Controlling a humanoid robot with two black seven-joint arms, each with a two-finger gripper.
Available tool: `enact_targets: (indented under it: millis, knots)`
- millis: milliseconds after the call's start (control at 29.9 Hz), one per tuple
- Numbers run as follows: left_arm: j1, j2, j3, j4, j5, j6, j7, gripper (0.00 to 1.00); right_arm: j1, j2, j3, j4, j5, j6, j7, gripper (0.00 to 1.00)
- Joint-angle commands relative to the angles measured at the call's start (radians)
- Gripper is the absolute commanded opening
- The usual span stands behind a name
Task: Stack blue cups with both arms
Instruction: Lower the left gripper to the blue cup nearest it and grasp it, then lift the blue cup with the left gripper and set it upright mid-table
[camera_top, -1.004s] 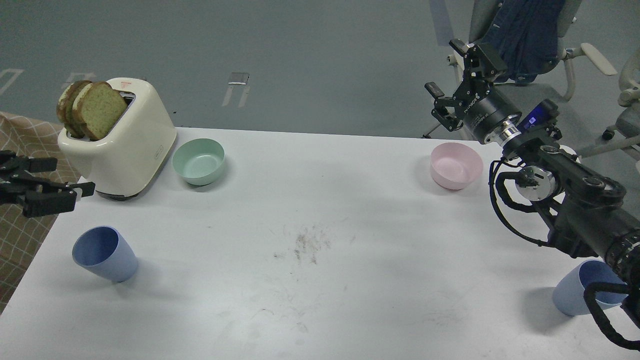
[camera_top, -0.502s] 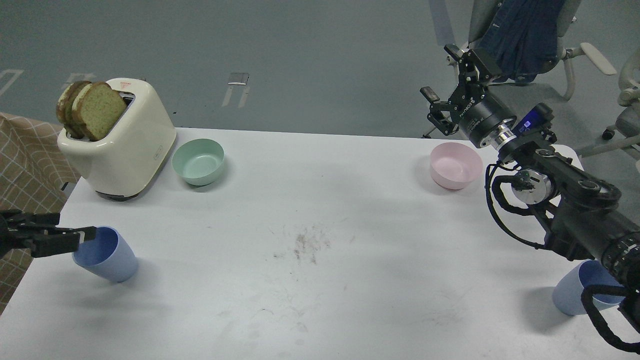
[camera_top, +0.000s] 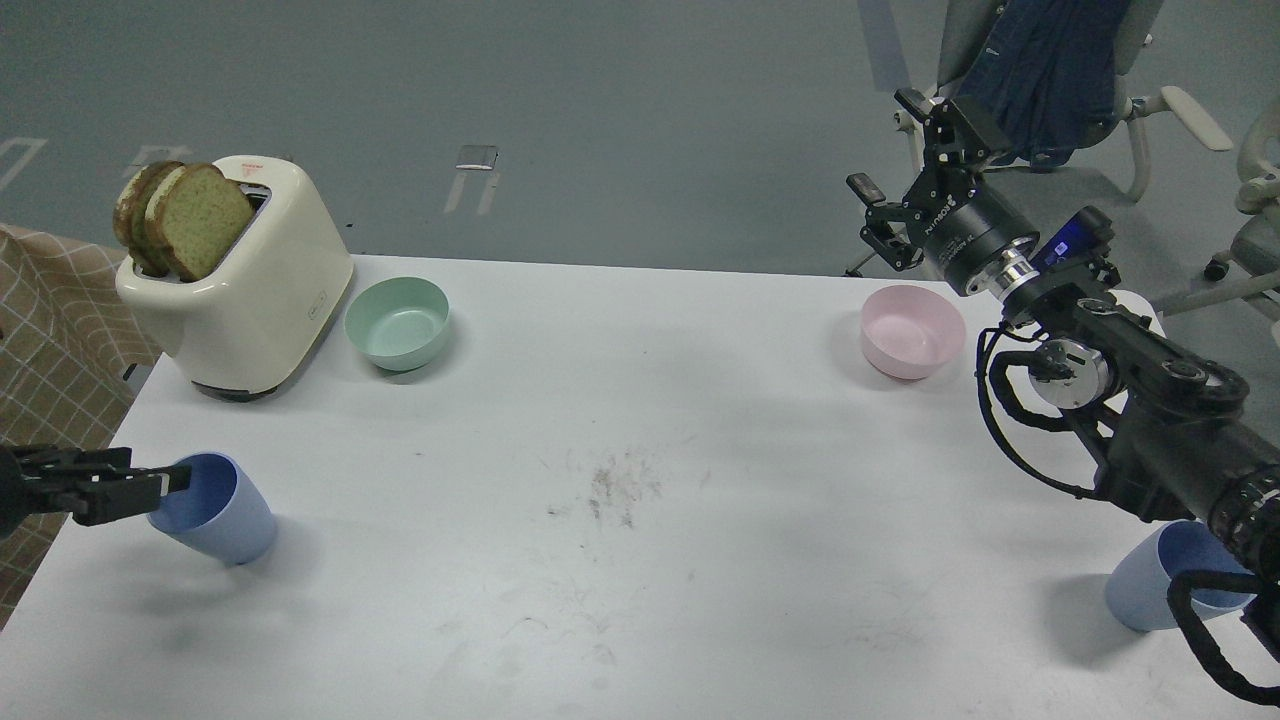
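Reaching in from the left edge, the left black two-finger claw (camera_top: 178, 480) slants steeply down above the worktop, its tips at the rim of the left matte periwinkle-blue plastic cup (camera_top: 215, 510). That cup stands near the left front corner of the white worktop (camera_top: 640, 560), and appears tilted, with its mouth turned toward the claw. The fingers are spread, but so dark that I cannot tell whether one sits inside the rim.

The right black two-finger claw (camera_top: 905, 160) is raised high beyond the far right edge of the worktop, above and behind the pale pink round bowl (camera_top: 912, 331). Its fingers are spread apart and hold nothing. The right black jointed arm (camera_top: 1150, 420) runs back toward the lower right corner, partly covering the second periwinkle-blue plastic cup (camera_top: 1140, 595), which stands near the right front edge, well apart from the first.

At the far left stands a cream-coloured toaster (camera_top: 250, 300) with brown bread slices (camera_top: 185, 215) sticking up from its slots. Just beside it sits a mint-green round bowl (camera_top: 397, 322). Faint dark scuff marks (camera_top: 620, 490) show at the middle of the worktop.
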Motion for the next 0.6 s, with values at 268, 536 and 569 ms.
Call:
enact_targets:
  millis: [268, 536, 569]
  knots:
    - [0.009, -0.024, 0.004, 0.002, 0.000, 0.000, 0.000, 0.49, -0.011, 0.000, -0.001, 0.000, 0.001, 0.000, 0.000, 1.00]
    - [0.025, -0.026, 0.005, 0.004, 0.005, 0.000, 0.000, 0.00, -0.014, 0.000, 0.000, 0.000, -0.001, 0.000, 0.000, 1.00]
    - [0.025, -0.024, 0.004, 0.004, 0.006, 0.002, 0.000, 0.00, -0.014, 0.000, 0.000, 0.000, 0.001, 0.000, 0.000, 1.00]
